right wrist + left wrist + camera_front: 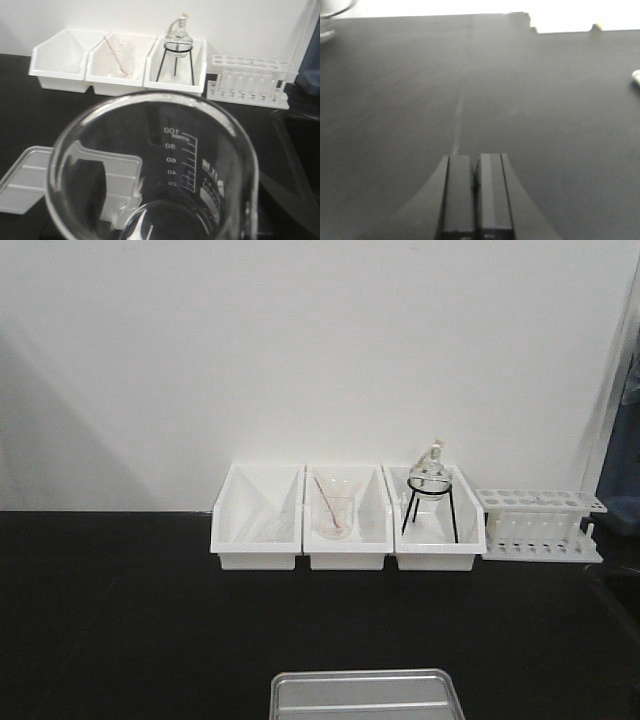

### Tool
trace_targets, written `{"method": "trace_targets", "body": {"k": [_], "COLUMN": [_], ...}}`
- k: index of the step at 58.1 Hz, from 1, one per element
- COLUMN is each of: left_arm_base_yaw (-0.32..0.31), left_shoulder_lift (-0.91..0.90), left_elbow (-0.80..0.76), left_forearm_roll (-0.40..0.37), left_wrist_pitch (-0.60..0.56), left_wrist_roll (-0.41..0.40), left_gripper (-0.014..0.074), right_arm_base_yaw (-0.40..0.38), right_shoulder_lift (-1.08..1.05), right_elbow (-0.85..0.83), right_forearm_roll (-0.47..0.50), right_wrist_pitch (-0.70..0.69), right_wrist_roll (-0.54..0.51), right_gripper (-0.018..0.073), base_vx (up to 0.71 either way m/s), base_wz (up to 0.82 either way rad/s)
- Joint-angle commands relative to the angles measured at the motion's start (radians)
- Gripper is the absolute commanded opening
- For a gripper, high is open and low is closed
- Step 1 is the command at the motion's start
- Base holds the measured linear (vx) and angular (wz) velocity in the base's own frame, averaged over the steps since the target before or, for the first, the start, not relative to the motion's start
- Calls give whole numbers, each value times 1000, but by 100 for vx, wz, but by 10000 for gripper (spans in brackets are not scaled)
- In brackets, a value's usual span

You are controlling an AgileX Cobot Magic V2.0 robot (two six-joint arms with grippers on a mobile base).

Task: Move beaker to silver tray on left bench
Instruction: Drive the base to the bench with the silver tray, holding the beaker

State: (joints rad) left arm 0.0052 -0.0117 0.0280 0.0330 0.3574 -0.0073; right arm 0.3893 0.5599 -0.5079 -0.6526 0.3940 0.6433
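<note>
A matte black lab bench worktop (120,610) runs beneath a plain white wall (300,340). The flat, round-cornered, low-rimmed silver-grey metal tray (365,695) lies at its near edge. The small clear glass beaker (165,150), printed with graduations, hangs at the tray's right end, pinched by the right gripper (165,215). One dark finger (90,192) shows through the glass. The left gripper (476,190) is pressed together over bare worktop.

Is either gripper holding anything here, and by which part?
The right gripper appears to hold the beaker by its side wall; exact contact is hidden. Left gripper shut, empty.
</note>
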Motion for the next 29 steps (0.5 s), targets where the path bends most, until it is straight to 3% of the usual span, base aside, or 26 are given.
{"method": "trace_targets", "body": {"k": [1,29], "left_arm_base_yaw": [-6,-6], "left_shoulder_lift": [-16,-16], "left_elbow": [28,28], "left_forearm_roll": [-2,-2], "left_wrist_pitch": [-77,-77], "left_wrist_roll": [-1,-1], "left_gripper": [1,1], "right_arm_base_yaw": [0,0], "right_shoulder_lift": [0,0], "right_elbow": [-31,-31], "right_forearm_roll": [-26,-26], "right_wrist_pitch": [-62,-62], "right_wrist_roll": [-9,-9], "right_gripper": [-6,-6], "base_vx": [21,8], "base_wz": [-25,-10]}}
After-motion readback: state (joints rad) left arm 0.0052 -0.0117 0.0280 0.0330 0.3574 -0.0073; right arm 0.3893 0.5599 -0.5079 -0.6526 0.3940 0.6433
